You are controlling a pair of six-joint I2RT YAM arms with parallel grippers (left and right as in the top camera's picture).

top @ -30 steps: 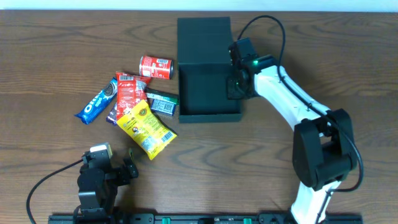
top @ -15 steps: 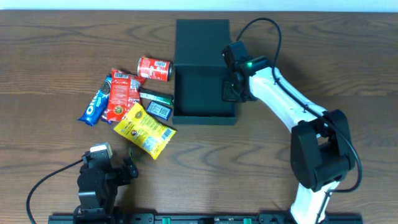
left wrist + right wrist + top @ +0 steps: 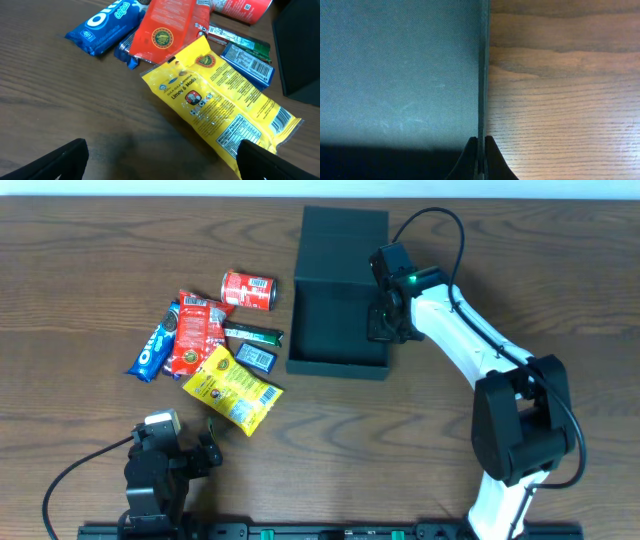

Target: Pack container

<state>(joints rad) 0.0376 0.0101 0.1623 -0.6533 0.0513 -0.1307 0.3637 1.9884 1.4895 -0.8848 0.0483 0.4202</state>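
Note:
The container (image 3: 335,325) is a matte black open box with its flap lid (image 3: 345,240) lying flat behind it; nothing is inside. My right gripper (image 3: 383,320) is shut on the box's right wall, and the right wrist view shows the thin wall (image 3: 482,75) pinched between the fingertips (image 3: 481,150), with the bare floor (image 3: 395,75) to the left. My left gripper (image 3: 205,450) is open and empty near the front left; its fingers (image 3: 160,165) hang just above the table in front of the yellow packet (image 3: 220,105).
Snacks lie left of the box: yellow packet (image 3: 235,388), red packet (image 3: 190,332), Oreo pack (image 3: 155,350), red can (image 3: 249,289), green bar (image 3: 253,334), small blue packet (image 3: 257,358). The box's edge (image 3: 300,50) shows in the left wrist view.
My right gripper slid the box left, pushing the snacks left, then pulled it back right, leaving it slightly turned. The snacks stayed where they were pushed. The left arm has not moved.

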